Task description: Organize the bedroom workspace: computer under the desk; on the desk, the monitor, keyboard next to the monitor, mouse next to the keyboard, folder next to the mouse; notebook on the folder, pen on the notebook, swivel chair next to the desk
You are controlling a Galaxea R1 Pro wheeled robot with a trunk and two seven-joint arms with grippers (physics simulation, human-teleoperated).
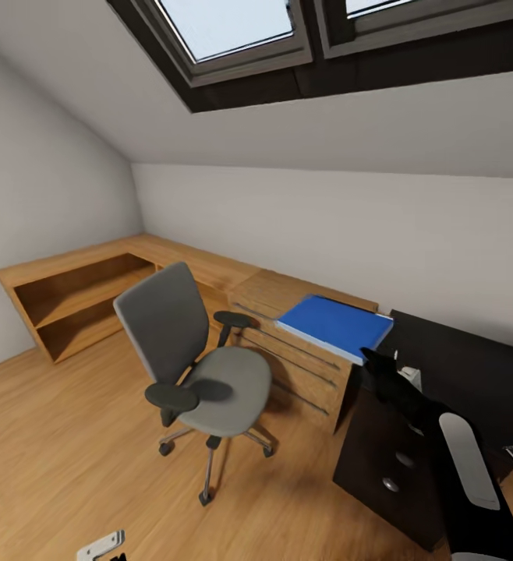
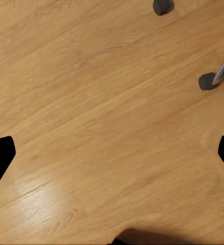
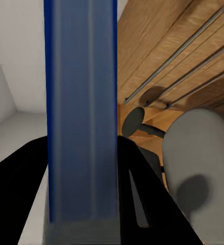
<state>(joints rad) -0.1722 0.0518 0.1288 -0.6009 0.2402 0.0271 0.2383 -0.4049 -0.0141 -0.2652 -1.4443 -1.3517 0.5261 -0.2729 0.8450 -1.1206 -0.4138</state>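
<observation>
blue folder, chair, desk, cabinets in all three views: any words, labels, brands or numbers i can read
None: no readable text in any view.
Flat bright blue folder in the right end effector: plain cover.
Grey swivel chair, black desk, light-wood drawer cabinet: unmarked.

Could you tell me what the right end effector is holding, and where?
The right end effector grips the blue folder at its near edge.

Right gripper (image 1: 373, 360) raised forward, clamped on blue folder (image 1: 336, 325); left gripper (image 2: 112, 153) spread wide.
</observation>
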